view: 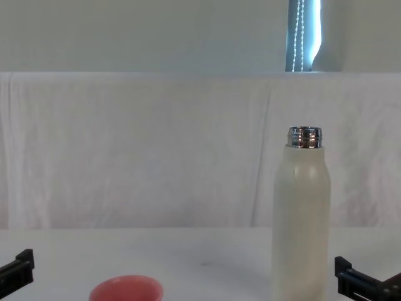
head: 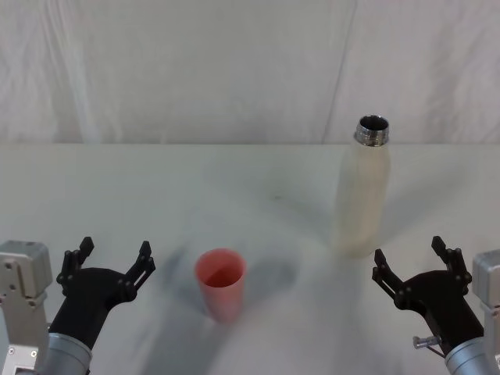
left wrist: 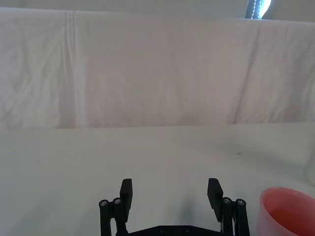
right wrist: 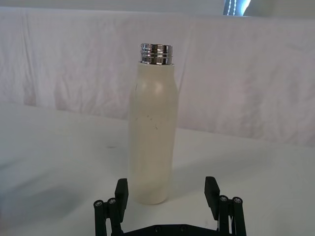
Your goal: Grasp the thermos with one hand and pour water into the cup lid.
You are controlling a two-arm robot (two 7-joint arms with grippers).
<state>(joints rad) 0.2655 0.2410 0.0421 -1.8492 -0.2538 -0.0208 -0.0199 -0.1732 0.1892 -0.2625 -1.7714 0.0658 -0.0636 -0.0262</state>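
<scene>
A: Right gripper (head: 412, 262) low at near right, jaws spread, empty. Its wrist view puts the thermos (right wrist: 151, 130) upright just beyond the fingertips, a gap between.

B: Left gripper (head: 111, 258)?

A: Near left, jaws spread, empty. Head view shows the cup lid (head: 220, 283) beside it, mouth up, well apart from the thermos. Chest view shows the neck uncapped. Bare table (head: 234, 180) behind both.

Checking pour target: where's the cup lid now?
In the head view the cup lid stands upright on the table, left of centre, nearer the open left gripper than the thermos.
</scene>
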